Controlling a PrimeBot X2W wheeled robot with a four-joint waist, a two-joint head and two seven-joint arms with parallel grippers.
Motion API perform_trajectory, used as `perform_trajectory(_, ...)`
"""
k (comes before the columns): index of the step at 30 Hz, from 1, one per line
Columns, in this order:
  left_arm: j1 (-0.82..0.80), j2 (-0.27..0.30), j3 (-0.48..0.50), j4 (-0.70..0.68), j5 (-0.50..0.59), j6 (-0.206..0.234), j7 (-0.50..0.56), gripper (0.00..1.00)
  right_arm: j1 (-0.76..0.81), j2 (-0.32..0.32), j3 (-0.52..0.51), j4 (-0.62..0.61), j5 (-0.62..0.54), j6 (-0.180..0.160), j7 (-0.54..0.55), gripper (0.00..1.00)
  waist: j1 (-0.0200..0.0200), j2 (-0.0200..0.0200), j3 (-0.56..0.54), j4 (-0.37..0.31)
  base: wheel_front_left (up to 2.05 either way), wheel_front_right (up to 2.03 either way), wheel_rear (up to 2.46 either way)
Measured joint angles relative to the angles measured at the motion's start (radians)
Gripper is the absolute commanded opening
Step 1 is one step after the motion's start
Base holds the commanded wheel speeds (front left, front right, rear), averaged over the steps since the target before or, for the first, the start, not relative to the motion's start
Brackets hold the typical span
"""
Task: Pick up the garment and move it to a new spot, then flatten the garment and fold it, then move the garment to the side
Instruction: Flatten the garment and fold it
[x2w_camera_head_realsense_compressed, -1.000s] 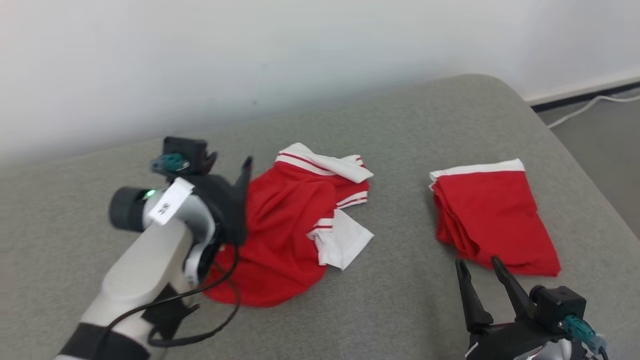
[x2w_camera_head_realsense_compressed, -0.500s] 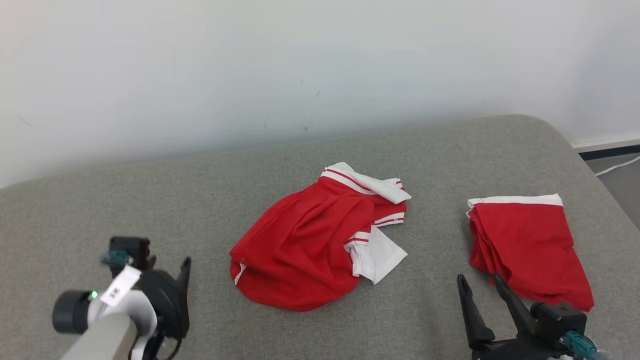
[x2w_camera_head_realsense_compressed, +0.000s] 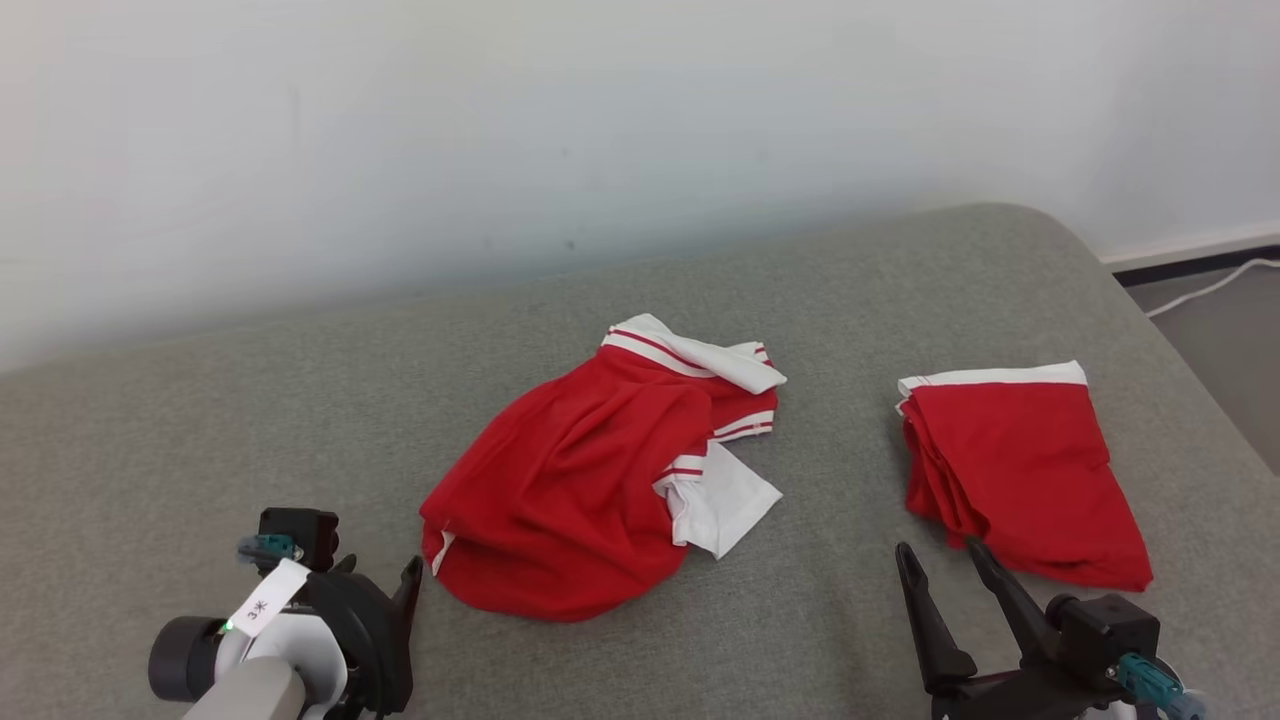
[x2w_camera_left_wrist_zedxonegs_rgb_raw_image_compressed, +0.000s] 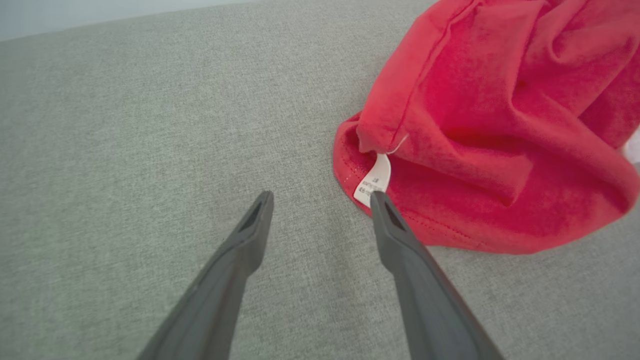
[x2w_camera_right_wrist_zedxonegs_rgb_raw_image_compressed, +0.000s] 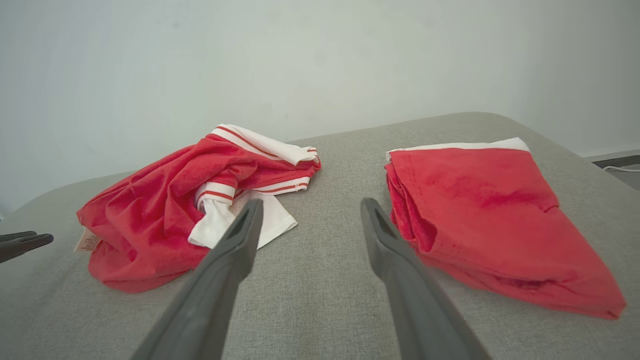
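Observation:
The garment (x2w_camera_head_realsense_compressed: 570, 490) is a crumpled red shirt with white, red-striped trim, lying in a heap at the middle of the grey padded surface (x2w_camera_head_realsense_compressed: 200, 430). My left gripper (x2w_camera_head_realsense_compressed: 380, 580) hovers open at the lower left, just short of the heap's near-left hem. In the left wrist view the left gripper (x2w_camera_left_wrist_zedxonegs_rgb_raw_image_compressed: 321, 197) has nothing between its fingers, and one fingertip (x2w_camera_left_wrist_zedxonegs_rgb_raw_image_compressed: 380, 200) sits beside the shirt's white care label (x2w_camera_left_wrist_zedxonegs_rgb_raw_image_compressed: 372, 180). My right gripper (x2w_camera_head_realsense_compressed: 938, 550) stands open and empty at the lower right, near the front edge of a folded red garment (x2w_camera_head_realsense_compressed: 1010, 470). In the right wrist view the right gripper (x2w_camera_right_wrist_zedxonegs_rgb_raw_image_compressed: 311, 202) points between the two garments.
A white wall (x2w_camera_head_realsense_compressed: 600, 130) rises behind the surface. The surface's rounded edge drops off at the right, where grey floor, a dark baseboard and a white cable (x2w_camera_head_realsense_compressed: 1210, 285) lie. Bare grey fabric lies to the left of the heap and between the two garments.
My left arm has drawn back from over the crumpled shirt to the lower left, open and empty. The head camera has shifted. The shirt and the right gripper stay put.

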Motion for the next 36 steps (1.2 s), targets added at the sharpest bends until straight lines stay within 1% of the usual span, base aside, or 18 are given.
perform_trajectory(11,-0.046,-0.010,-0.010,-0.003,0.001,-0.001,0.027,1.00,-0.023,-0.001,-0.002,-0.024,0.000,0.000,0.009,1.00,0.0001,0.0000,0.055,-0.051,0.00,0.00,0.00)
perform_trajectory(16,-0.095,-0.008,-0.006,0.015,0.021,0.011,0.036,1.00,-0.049,0.000,-0.003,-0.028,0.000,0.000,0.016,1.00,0.0002,0.0001,0.082,-0.072,0.00,0.00,0.00)
perform_trajectory(19,-0.108,-0.008,-0.009,0.029,0.026,0.010,0.044,1.00,-0.053,-0.001,-0.011,-0.027,0.000,-0.005,0.016,1.00,0.0001,0.0001,0.094,-0.080,0.00,0.00,0.00)
perform_trajectory(20,-0.109,-0.008,-0.010,0.032,0.026,0.010,0.044,0.75,-0.054,-0.001,-0.012,-0.027,0.000,-0.005,0.016,1.00,0.0002,0.0001,0.097,-0.082,0.00,0.00,0.00)
perform_trajectory(21,-0.109,-0.008,-0.011,0.034,0.026,0.010,0.045,0.75,-0.054,-0.001,-0.012,-0.027,0.000,-0.005,0.016,1.00,0.0002,0.0001,0.099,-0.083,0.00,0.00,0.00)
perform_trajectory(22,-0.110,-0.007,-0.015,0.035,0.026,0.007,0.051,0.35,-0.054,-0.001,-0.012,-0.027,0.000,-0.005,0.016,1.00,0.0002,0.0001,0.100,-0.084,0.00,0.00,0.00)
perform_trajectory(23,-0.110,-0.007,-0.016,0.036,0.027,0.004,0.052,0.00,-0.054,-0.001,-0.013,-0.027,0.000,-0.005,0.016,1.00,0.0002,0.0001,0.102,-0.085,0.00,0.00,0.00)
perform_trajectory(30,-0.153,-0.010,-0.015,0.045,0.031,0.002,0.052,0.00,-0.055,0.000,-0.021,-0.026,0.000,-0.007,0.015,1.00,0.0002,0.0001,0.104,-0.071,0.00,0.00,0.00)
perform_trajectory(32,-0.156,-0.006,-0.015,0.049,0.041,0.009,0.050,0.00,-0.055,-0.001,-0.026,-0.026,0.000,-0.015,0.015,1.00,0.0002,0.0001,0.103,-0.063,0.00,0.00,0.00)
perform_trajectory(34,-0.169,0.007,-0.019,0.054,0.073,0.015,0.044,0.00,-0.055,-0.002,-0.029,-0.026,0.000,-0.015,0.013,1.00,0.0002,0.0001,0.100,-0.054,0.00,0.00,0.00)
perform_trajectory(36,-0.195,0.032,-0.025,0.053,0.102,0.020,0.039,0.00,-0.055,-0.003,-0.030,-0.024,0.000,-0.015,0.011,1.00,0.0002,0.0001,0.097,-0.045,0.00,0.00,0.00)
